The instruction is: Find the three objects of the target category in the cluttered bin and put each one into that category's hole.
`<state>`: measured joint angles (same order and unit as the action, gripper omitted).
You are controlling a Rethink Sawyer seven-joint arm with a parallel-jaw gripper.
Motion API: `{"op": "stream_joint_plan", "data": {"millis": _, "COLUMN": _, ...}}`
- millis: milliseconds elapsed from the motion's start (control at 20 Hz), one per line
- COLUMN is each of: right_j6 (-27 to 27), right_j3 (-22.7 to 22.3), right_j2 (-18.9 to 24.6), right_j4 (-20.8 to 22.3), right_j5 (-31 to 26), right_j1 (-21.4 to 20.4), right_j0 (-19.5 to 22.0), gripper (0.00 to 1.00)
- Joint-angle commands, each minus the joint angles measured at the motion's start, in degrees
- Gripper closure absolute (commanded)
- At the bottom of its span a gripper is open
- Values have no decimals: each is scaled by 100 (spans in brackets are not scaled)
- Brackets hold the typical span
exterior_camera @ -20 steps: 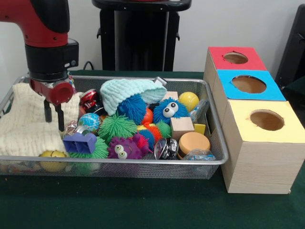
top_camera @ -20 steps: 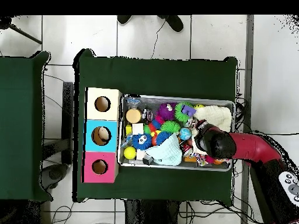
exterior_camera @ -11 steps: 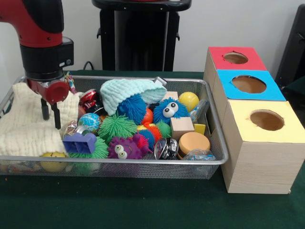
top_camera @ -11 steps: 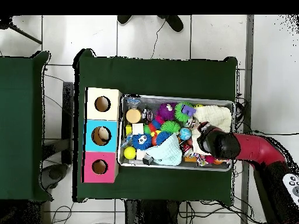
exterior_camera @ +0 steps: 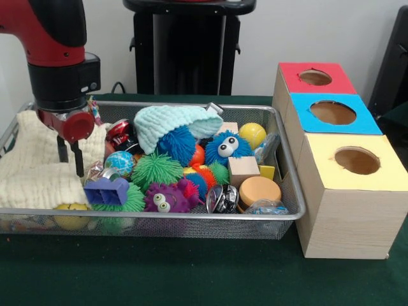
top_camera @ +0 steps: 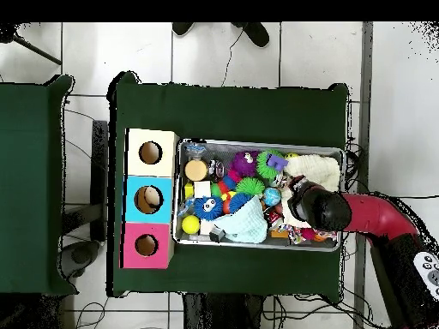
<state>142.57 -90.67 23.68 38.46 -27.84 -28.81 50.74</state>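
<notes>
Green table [exterior_camera: 191, 274], cluttered wire bin [exterior_camera: 288, 191]; fingers [exterior_camera: 70, 155] fully open, empty, over cream knit [exterior_camera: 38, 182].

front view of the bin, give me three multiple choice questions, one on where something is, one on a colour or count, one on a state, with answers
1. Where is the gripper?
A. over the yellow-topped box
B. at the bin's end farthest from the boxes, by the cream knit cloth
C. outside the bin, above the green table

2. What are the top colours of the three boxes, from the back of the front view to the front?
A. red, blue, yellow
B. yellow, red, blue
C. blue, yellow, red

3. What is the state of the gripper?
A. shut on the yellow ball
B. carrying the purple block
C. holding nothing, fingers fully open

Answers:
1 B: it hangs beside the cream knit cloth in the wire bin.
2 A: red-topped box, blue-topped box, yellow-topped box.
3 C: nothing sits between the fingers; the yellow ball and purple block lie apart from it.
</notes>
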Motion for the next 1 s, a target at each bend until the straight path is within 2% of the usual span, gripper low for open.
{"op": "stream_joint_plan", "data": {"millis": 50, "right_j6": -1461, "right_j3": 630, "right_j2": 302, "right_j4": 354, "right_j5": -338, "right_j1": 607, "right_j0": -48, "gripper": 0}}
{"op": "stream_joint_plan", "data": {"millis": 350, "right_j6": -1428, "right_j3": 1334, "right_j2": 269, "right_j4": 730, "right_j5": 101, "right_j1": 1389, "right_j0": -103, "gripper": 0}}
{"op": "stream_joint_plan", "data": {"millis": 600, "right_j6": -1428, "right_j3": 1741, "right_j2": 273, "right_j4": 981, "right_j5": 385, "right_j1": 1873, "right_j0": -72, "gripper": 0}}
{"op": "stream_joint_plan", "data": {"millis": 700, "right_j6": -1318, "right_j3": 1815, "right_j2": 205, "right_j4": 1051, "right_j5": 485, "right_j1": 1933, "right_j0": -118, "gripper": 0}}
{"op": "stream_joint_plan", "data": {"millis": 1000, "right_j6": -1319, "right_j3": 1776, "right_j2": 176, "right_j4": 972, "right_j5": 325, "right_j1": 1883, "right_j0": -122, "gripper": 0}}
